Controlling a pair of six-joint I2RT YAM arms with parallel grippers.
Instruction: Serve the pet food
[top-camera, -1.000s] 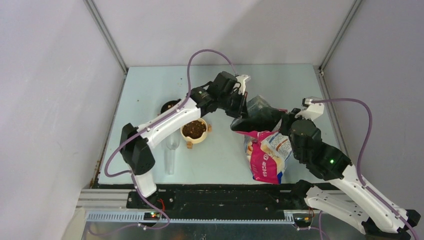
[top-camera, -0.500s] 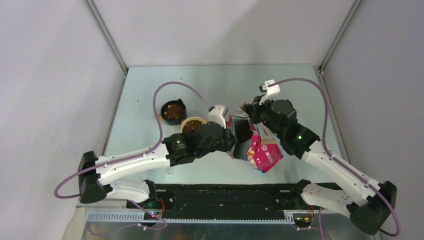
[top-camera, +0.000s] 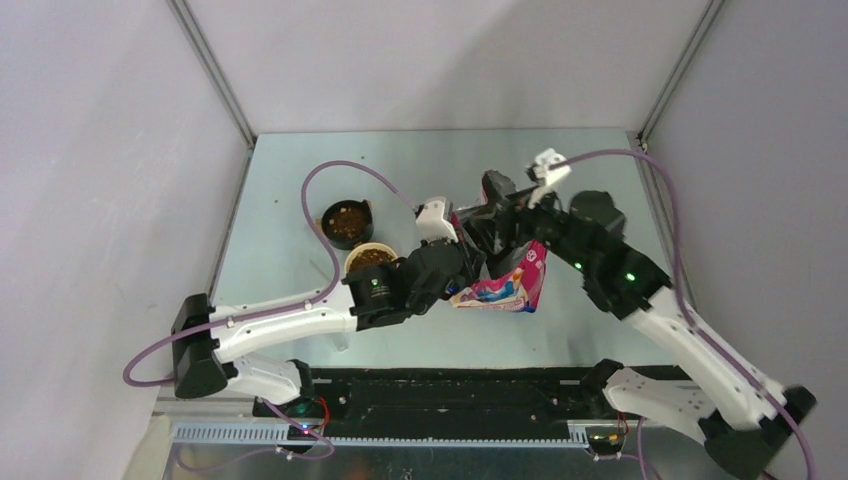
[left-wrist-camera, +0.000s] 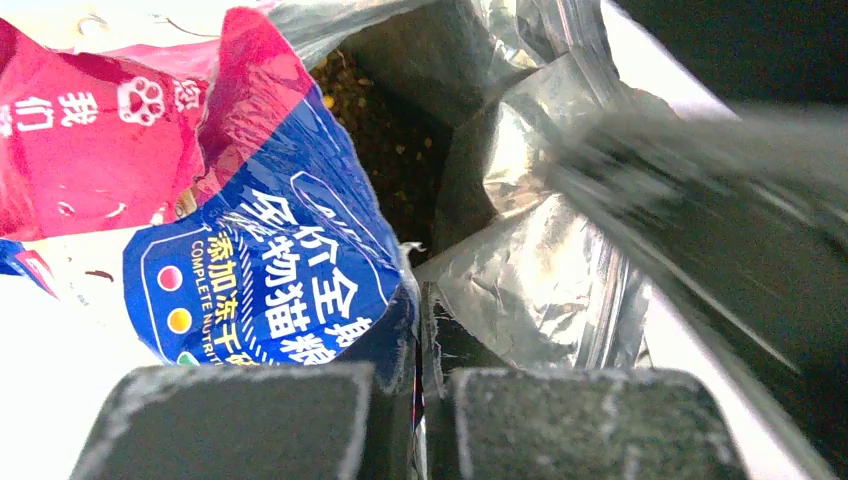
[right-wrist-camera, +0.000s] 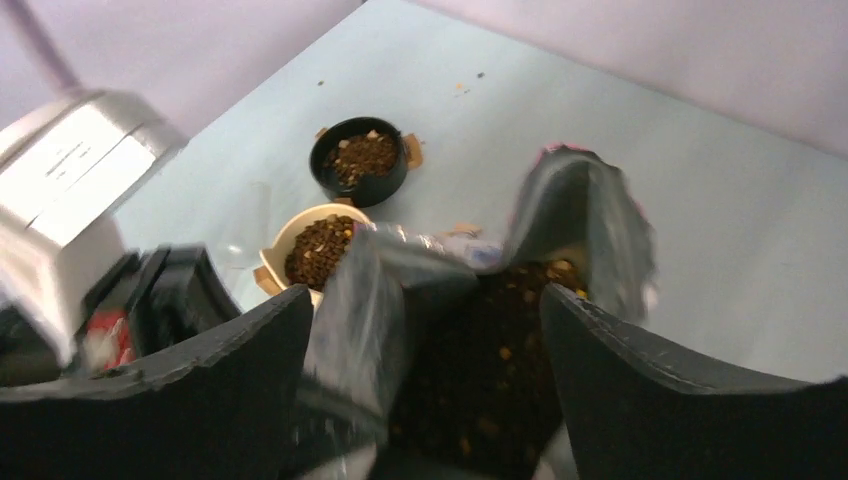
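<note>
The pet food shows as dark brown kibble (right-wrist-camera: 490, 350) inside the open foil-lined bag (top-camera: 505, 287), a glossy blue-and-pink one held up over mid-table. My left gripper (left-wrist-camera: 420, 400) is shut on the bag's torn edge beside the blue panel (left-wrist-camera: 270, 260), and kibble (left-wrist-camera: 385, 130) shows deep in the mouth. My right gripper (right-wrist-camera: 425, 300) hangs just over the bag's mouth with its fingers (right-wrist-camera: 640, 380) wide apart and nothing pinched between them. In the top view the left gripper (top-camera: 466, 266) and right gripper (top-camera: 497, 215) meet at the bag's top.
A black bowl (top-camera: 347, 222) and a cream bowl (top-camera: 368, 257), both holding kibble, stand left of the bag; they also show as the black bowl (right-wrist-camera: 360, 160) and cream bowl (right-wrist-camera: 318, 245). Grey walls close in the table on three sides.
My right gripper has opened and let go of the bag. The left arm has drawn back a little, still holding the bag.
</note>
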